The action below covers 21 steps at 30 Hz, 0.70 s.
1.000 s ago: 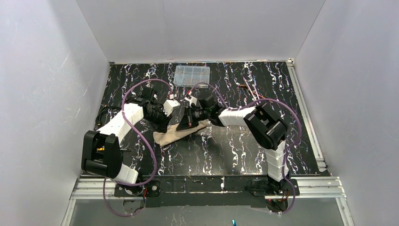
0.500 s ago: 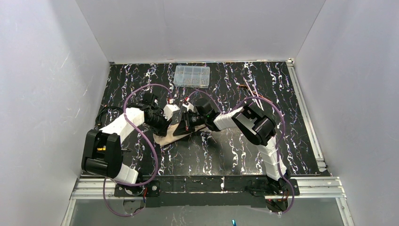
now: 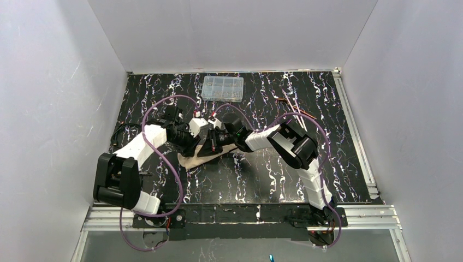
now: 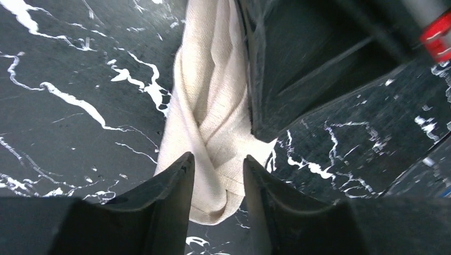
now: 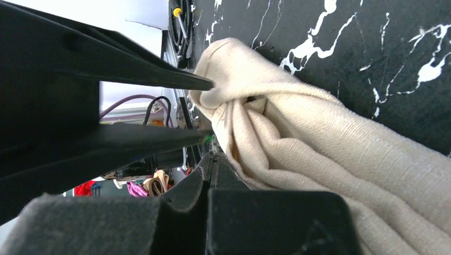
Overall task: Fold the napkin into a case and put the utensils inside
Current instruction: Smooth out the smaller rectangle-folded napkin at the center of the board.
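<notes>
On the black marbled desk (image 3: 262,174), the beige napkin (image 3: 203,158) lies bunched into a narrow twisted strip, with both arms meeting over it near the centre. The left end effector (image 4: 217,175) has its fingers slightly apart, straddling the cloth's near end, which passes between them. The right end effector (image 5: 210,159) is pressed together, the napkin bulging just beside its tips. The copper utensils (image 3: 294,105) rest well apart toward the far right, near a clear compartment box (image 3: 223,88).

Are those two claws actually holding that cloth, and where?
Left gripper straddles the napkin's bunched end, jaws apart. Right gripper is closed beside a bunched edge.
</notes>
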Each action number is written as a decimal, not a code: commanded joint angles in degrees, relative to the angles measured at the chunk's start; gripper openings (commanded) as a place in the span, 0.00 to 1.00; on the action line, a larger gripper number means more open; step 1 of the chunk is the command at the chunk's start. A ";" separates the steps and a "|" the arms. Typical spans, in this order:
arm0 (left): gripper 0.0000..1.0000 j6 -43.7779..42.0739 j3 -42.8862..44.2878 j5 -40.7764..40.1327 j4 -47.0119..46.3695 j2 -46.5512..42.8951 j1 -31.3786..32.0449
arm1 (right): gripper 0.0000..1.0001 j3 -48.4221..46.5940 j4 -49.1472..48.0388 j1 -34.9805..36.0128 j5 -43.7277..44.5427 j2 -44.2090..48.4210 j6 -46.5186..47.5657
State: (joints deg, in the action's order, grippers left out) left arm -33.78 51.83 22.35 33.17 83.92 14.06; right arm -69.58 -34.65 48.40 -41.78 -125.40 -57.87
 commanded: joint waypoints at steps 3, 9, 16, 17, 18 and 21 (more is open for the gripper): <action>0.65 1.86 8.82 -2.37 8.18 -5.30 0.35 | 0.01 -1.86 -0.44 0.27 -0.70 -3.79 0.80; 0.98 3.32 13.51 -13.59 10.57 -4.05 -0.11 | 0.01 -1.03 -1.55 0.20 -1.35 -4.74 0.81; 0.98 2.72 14.69 -11.56 12.55 -5.36 -0.14 | 0.01 -1.14 -2.22 0.18 -2.11 -5.85 0.91; 0.99 2.33 13.95 -12.61 10.52 -7.05 -0.10 | 0.01 -1.02 -2.45 0.12 -2.12 -6.01 0.84; 0.99 2.61 12.78 -13.99 7.99 -8.52 -0.28 | 0.01 -0.93 -2.71 0.05 -2.16 -6.14 0.83; 0.99 7.84 9.72 -23.04 1.05 -9.68 -1.09 | 0.01 -0.41 -4.22 -0.01 -2.40 -6.34 0.17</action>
State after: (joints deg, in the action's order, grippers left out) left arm -30.50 64.12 9.13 40.82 78.46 13.72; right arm -70.30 -36.29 48.49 -43.53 -130.04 -57.93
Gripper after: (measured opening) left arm 0.984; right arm 0.030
